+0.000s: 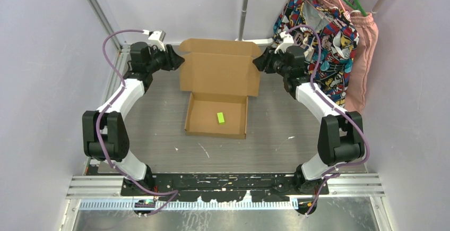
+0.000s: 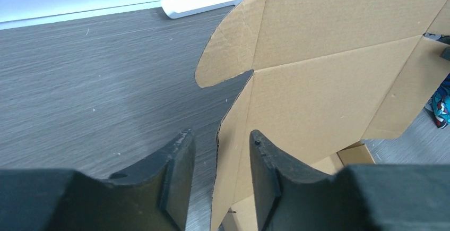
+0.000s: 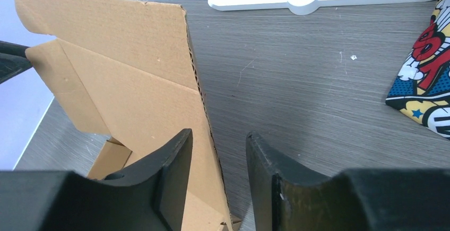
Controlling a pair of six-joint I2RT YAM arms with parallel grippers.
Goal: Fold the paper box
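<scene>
Finding the paper box (image 1: pixel 216 90) resting near the middle of the tabletop (image 1: pixel 154 135), between the two arms. Judging the task as about half done. Already showing a base tray (image 1: pixel 201 117) formed at the near side, its low walls standing up, and carrying a small green piece (image 1: pixel 220 117) on its floor. Not yet closing: keeping the lid panel (image 1: pixel 219 74) raised from the far wall of the tray and leaning a little back, with the front flap (image 1: pixel 215 46) on top of it and the side flaps not folded in.

Meeting the left edge of the lid with the left gripper (image 2: pixel 222 146), the jaws standing about half open and straddling the cardboard edge, leaving a strip of tabletop visible between one jaw and the sheet, so not clamping it. Doing the same at the right edge with the right gripper (image 3: pixel 218 146): jaws partly open around the edge, showing a clear gap on one side, pinching nothing.

Probably remaining: bending the side flaps inward, bringing the lid down over the tray, tucking the front flap in at the near wall.

Hanging well apart at the far right, some coloured clothes (image 1: pixel 329 29), taking no part.
</scene>
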